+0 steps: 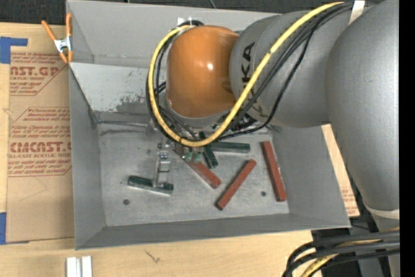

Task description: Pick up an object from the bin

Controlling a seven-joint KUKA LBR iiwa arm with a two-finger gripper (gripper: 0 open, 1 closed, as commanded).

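The grey arm (324, 68) reaches in from the right across the grey metal bin (84, 139), its orange cover (198, 74) hanging over the bin's middle. Below the cover the hand (163, 173) stands just above a dark green bar (144, 183) lying flat on the floor at the lower left; how wide the hand is set cannot be told. To its right lie three red-brown bars (235, 183) and two more green bars (230, 147), loosely scattered.
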